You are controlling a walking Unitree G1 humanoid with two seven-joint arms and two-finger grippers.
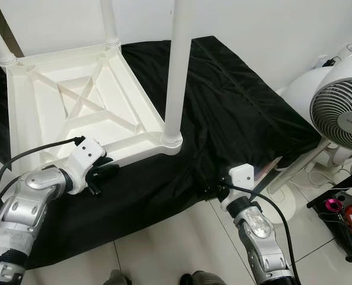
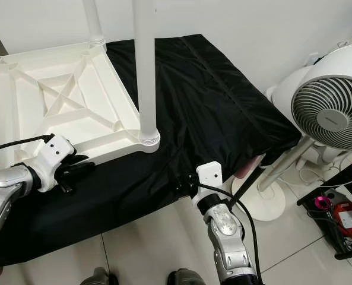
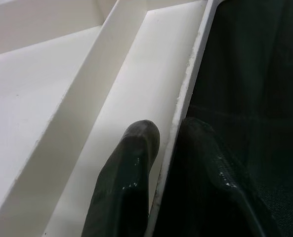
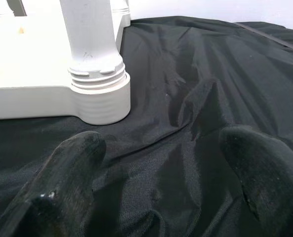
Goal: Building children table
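My left gripper (image 3: 168, 136) pinches the upside-down white plastic table's (image 1: 75, 101) rim; right gripper (image 4: 161, 177) hangs apart. I'd hold steady.

The room is bright, with soft, even light that looks like it comes from above. The white table (image 1: 75, 107) glows almost too bright on its flat parts, so its ribs look pale and washed out. The black cloth (image 1: 235, 113) stays very dark, with faint grey shine along its folds. A soft shadow sits under the table's near edge. The floor tiles (image 1: 176, 237) shine a little. Both eye views are sharp, but straight lines bend a bit near the corners. In the wrist views the fingers (image 3: 131, 182) are so close that they look blurry, with small bright glints on them. The fan (image 1: 342, 116) is clear.
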